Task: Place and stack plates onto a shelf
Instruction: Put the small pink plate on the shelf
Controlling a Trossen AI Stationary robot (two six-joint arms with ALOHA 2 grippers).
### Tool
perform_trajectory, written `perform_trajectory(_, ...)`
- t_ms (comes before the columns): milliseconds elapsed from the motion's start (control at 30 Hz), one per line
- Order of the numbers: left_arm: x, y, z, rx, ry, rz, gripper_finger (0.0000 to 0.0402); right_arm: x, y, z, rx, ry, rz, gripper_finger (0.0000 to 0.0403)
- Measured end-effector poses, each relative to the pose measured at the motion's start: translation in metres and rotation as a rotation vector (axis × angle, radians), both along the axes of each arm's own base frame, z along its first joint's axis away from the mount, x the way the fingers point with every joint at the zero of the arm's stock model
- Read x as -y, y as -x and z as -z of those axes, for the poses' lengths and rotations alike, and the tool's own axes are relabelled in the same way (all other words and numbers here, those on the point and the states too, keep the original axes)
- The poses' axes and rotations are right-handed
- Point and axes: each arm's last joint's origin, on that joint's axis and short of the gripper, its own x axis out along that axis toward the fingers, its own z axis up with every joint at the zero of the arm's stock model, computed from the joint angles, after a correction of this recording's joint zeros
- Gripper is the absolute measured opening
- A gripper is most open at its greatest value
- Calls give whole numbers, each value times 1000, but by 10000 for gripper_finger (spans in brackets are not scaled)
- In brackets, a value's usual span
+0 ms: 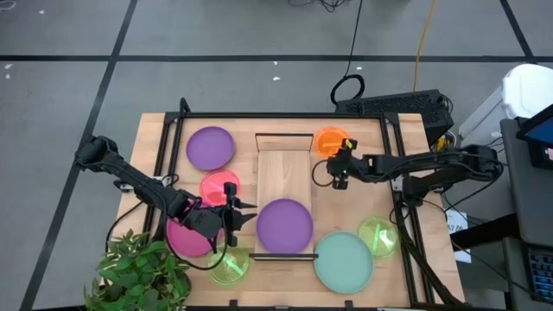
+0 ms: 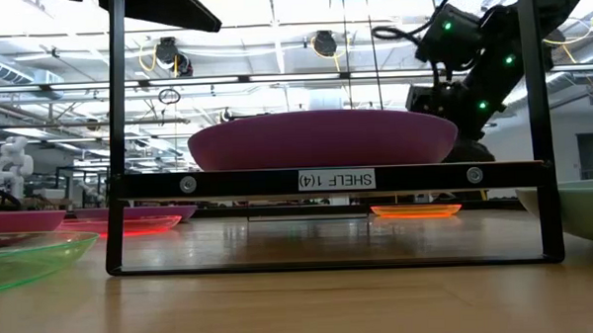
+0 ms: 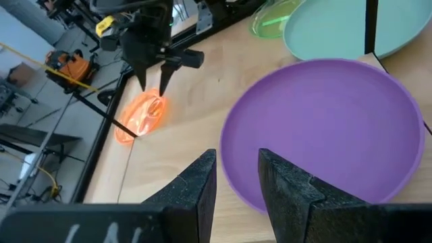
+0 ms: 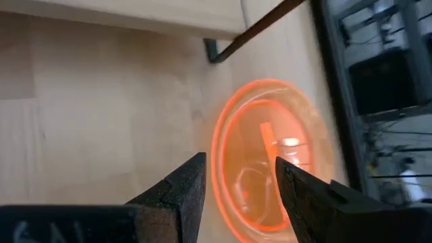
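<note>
While empty, right pincer (image 4: pixel 235 177) partly open just above orange plate (image 4: pixel 270 158).

Two dark jointed arms, black cabling, small green indicator lights, matte black textured wedge-shaped fingers (image 4: pixel 179 192)

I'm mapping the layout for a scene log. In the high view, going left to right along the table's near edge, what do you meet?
Potted plant → small neon green plate → purple plate on the shelf → pale teal plate → second small green plate.
</note>
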Motion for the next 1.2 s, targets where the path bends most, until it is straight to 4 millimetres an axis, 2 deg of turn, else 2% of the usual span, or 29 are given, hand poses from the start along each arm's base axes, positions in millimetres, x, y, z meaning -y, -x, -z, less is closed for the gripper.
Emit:
perform_trajectory(233, -3, 5, 7, -54, 82, -72, 116, 7, -5, 15, -27, -73, -6, 160)
perform_trajectory(533, -4, 5, 8, -67, 82, -78, 116, 8, -9, 36, -111, -76, 26, 160)
perform_trajectory(767, -5, 6, 10, -81, 70, -82, 116, 10, -11, 36, -108, -23, 49, 160)
perform_trajectory(1033, -25, 7, 19, -174, 84, -209, 116, 10, -11, 34, -95, -21, 49, 160)
perform_trajectory(1200, -42, 10, 26, -257, 210, -339, 116, 10, -11, 34, -98, -23, 48, 160)
